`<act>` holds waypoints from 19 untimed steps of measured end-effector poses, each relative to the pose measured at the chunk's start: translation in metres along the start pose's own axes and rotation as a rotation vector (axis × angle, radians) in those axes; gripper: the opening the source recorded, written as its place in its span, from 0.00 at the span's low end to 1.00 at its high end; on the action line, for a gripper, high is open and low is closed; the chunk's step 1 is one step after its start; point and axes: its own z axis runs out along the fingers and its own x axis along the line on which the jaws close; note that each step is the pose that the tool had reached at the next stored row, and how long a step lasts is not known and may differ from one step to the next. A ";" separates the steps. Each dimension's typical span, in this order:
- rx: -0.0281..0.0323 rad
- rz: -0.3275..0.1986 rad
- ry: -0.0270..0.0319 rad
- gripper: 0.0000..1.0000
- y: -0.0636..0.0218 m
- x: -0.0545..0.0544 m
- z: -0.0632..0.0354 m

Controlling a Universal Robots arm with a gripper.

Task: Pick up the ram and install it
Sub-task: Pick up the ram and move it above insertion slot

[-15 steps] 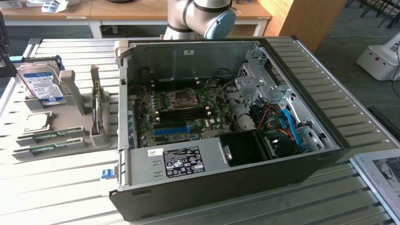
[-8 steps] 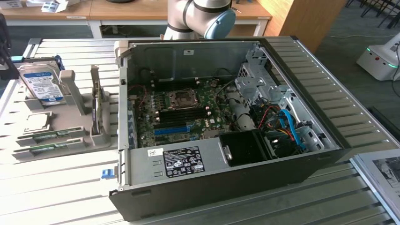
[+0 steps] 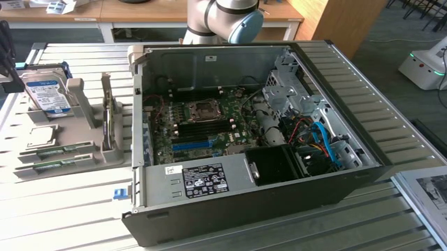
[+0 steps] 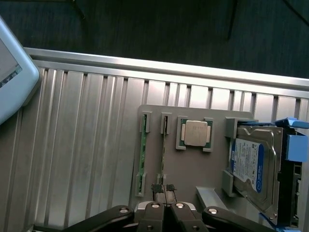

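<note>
Two green ram sticks stand on edge in slots of a grey holder point(image 4: 203, 174); one ram stick point(image 4: 141, 151) shows its green edge, and the other ram stick point(image 4: 164, 145) is thinner in view. In the exterior view the ram sticks point(image 3: 54, 151) lie at the holder's near end, at that view's left. My gripper point(image 4: 164, 188) hangs well above the holder, with its fingertips together over the end of the thinner stick and nothing between them. The open computer case point(image 3: 252, 141) shows black memory slots point(image 3: 202, 128) on its motherboard. The arm's joint point(image 3: 223, 18) is behind the case.
On the same holder sit a square silver processor point(image 4: 194, 133) and a silver hard drive point(image 4: 253, 164) with a blue-white label. The slatted metal table point(image 4: 77, 145) carries everything. A white device corner point(image 4: 12, 77) overhangs the table's edge. Cables and drive cages point(image 3: 307, 125) crowd the case.
</note>
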 end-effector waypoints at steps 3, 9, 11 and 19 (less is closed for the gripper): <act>0.0001 0.000 -0.0001 0.10 0.0000 0.000 0.0001; -0.0010 0.019 -0.0006 0.10 0.0000 0.000 0.0002; -0.0012 0.022 -0.0007 0.10 0.0000 0.000 0.0002; -0.0011 0.022 -0.0013 0.10 -0.0001 0.000 0.0043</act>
